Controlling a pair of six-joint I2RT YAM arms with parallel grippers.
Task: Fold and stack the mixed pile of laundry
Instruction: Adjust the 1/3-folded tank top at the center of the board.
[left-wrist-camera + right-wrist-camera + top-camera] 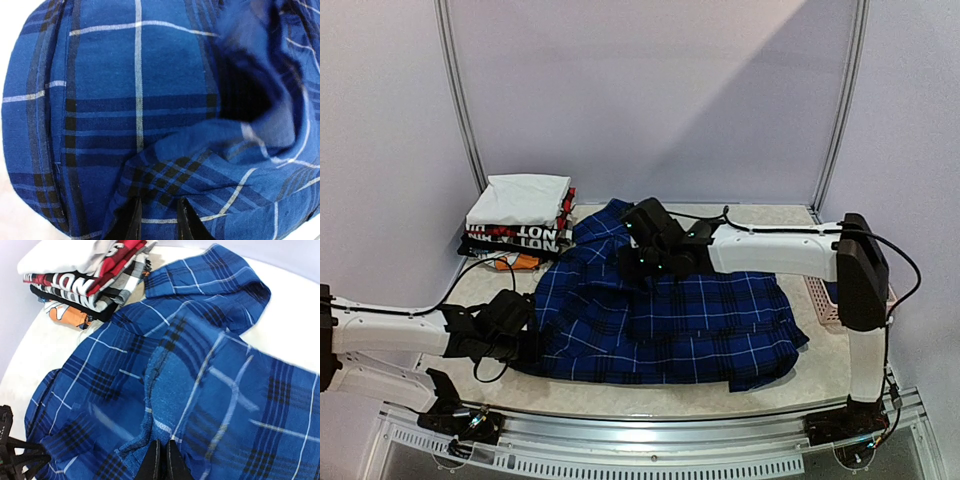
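**Plaid shirt spread out, no fold made**

The dark-blue plaid shirt (660,315) with thin white lines lies open and rumpled across the middle of the table. Folding and stacking are both ahead of you, and no navy T-shirt shows.

Your left gripper (159,227) is partly closed on a ridge of the shirt's left edge. Your right gripper (161,465), nearly shut, pinches cloth near the collar.

Behind sits a folded stack of white, red and white-lettered black garments (520,215), and a pink lattice basket (825,300) lies to the right. Plain lilac panels (650,90) box in the pale tabletop (820,365).

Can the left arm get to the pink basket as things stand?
Probably not: the left gripper is pinching the left edge of the plaid shirt, and the pink basket sits far right, beyond the right arm.
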